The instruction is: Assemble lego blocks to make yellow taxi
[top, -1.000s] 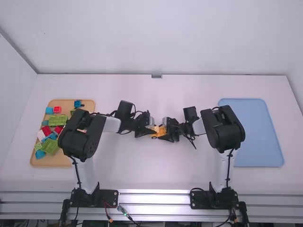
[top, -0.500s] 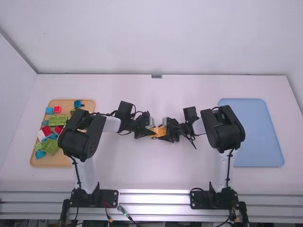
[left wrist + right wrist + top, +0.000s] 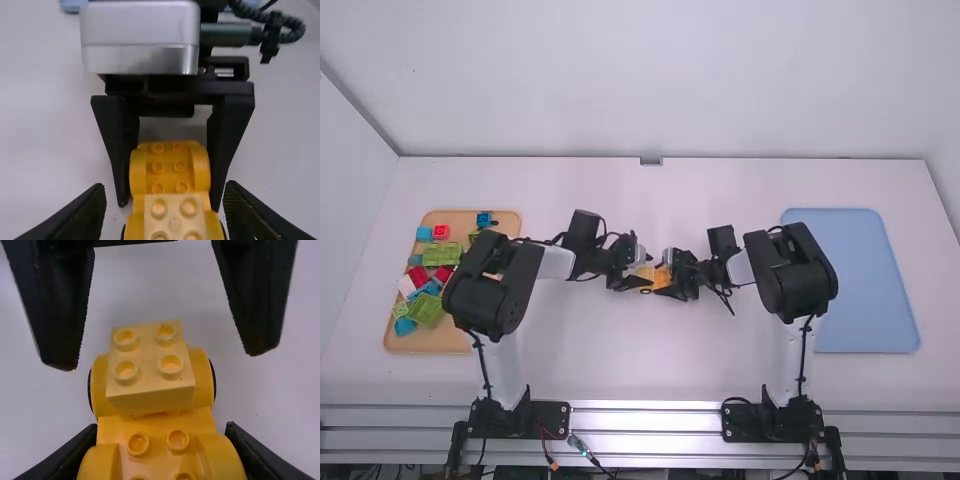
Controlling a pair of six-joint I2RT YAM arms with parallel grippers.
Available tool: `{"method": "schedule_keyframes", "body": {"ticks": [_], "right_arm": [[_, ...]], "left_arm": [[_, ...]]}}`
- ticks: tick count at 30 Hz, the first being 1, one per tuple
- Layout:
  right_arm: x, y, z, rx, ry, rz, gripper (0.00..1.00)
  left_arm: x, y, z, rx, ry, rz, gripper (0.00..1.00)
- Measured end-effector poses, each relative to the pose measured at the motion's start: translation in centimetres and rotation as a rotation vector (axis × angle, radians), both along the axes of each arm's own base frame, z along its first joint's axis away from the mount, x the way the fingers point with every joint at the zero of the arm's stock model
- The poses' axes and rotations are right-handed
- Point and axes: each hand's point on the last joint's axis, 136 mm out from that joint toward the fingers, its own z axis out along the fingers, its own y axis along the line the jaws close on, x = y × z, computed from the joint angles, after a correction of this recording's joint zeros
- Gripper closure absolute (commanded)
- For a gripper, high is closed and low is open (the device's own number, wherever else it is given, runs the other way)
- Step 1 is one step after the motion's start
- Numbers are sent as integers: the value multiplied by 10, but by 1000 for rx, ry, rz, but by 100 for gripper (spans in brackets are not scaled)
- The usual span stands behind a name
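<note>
In the high view my left gripper [image 3: 638,275] and my right gripper [image 3: 670,278] face each other at mid-table, with the yellow car [image 3: 650,279] between them. My right gripper [image 3: 159,440] is shut on the sides of the orange-yellow body [image 3: 155,435]. A pale yellow 2x2 block [image 3: 150,367] sits on the other end, above dark wheels at both sides. My left gripper [image 3: 165,202] stands open around that end, its fingers clear of the pale block [image 3: 174,222]. Farther off, the studded body [image 3: 169,167] lies between the right gripper's fingers.
On the left, a wooden tray [image 3: 460,345] holds several loose green, blue, red and pink blocks. A flat blue tray [image 3: 865,290] lies on the right. Both arms reach inward over the white table.
My left gripper's fingers have come apart from the car, and more yellow shows between them. The right arm and the car have stayed in place.
</note>
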Motion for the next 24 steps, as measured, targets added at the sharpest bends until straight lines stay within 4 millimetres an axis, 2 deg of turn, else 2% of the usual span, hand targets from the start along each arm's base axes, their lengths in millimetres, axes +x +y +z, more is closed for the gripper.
{"method": "schedule_keyframes", "body": {"ticks": [1, 2, 3, 4, 8, 19, 24], "right_arm": [[0, 0, 0, 0, 1, 0, 43], [0, 0, 0, 0, -1, 1, 44], [0, 0, 0, 0, 1, 0, 43], [0, 0, 0, 1, -1, 1, 43], [0, 0, 0, 0, 1, 0, 43], [0, 0, 0, 0, -3, 2, 43], [0, 0, 0, 0, -7, 3, 43]], "left_arm": [[0, 0, 2, -12, -1, -6, 59], [0, 2, 6, -28, 5, -6, 81], [0, 2, 7, -30, -1, -8, 87], [0, 4, 11, -39, 1, -6, 98], [3, 8, 17, -37, 23, 20, 98], [-9, 6, -10, 99, 116, 63, 98], [-9, 7, -11, 105, 119, 66, 98]]}}
